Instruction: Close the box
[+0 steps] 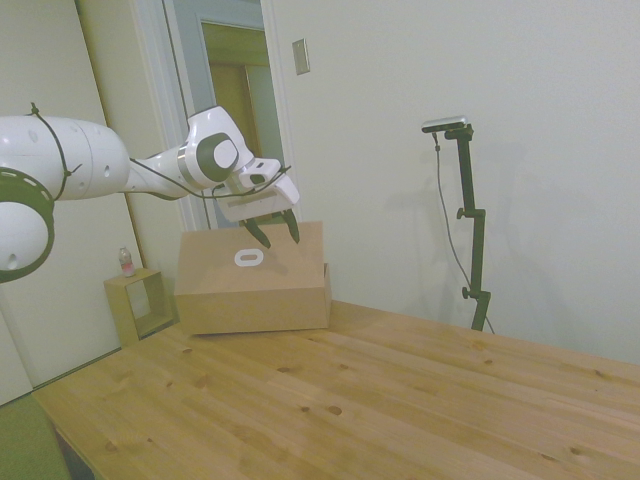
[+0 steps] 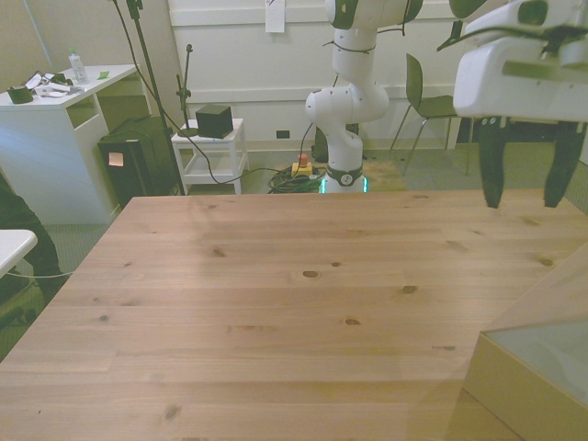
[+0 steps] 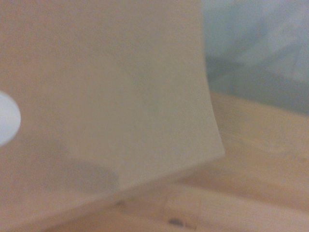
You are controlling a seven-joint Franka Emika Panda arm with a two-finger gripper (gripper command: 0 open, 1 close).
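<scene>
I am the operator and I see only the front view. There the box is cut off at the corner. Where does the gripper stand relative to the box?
Observer: In the side view the gripper hangs by the top edge of the raised flap of the box.
Operator: Is the flap down or up?
Observer: It is partly up, slanting back over the box, with its oval hand-hole facing the side camera.
Operator: Are the fingers open?
Observer: Yes, the two dark fingers are spread apart; I cannot tell whether they touch the flap.
Operator: What does the wrist camera show?
Observer: Only blurred brown cardboard close by, and wooden table beyond.
</scene>
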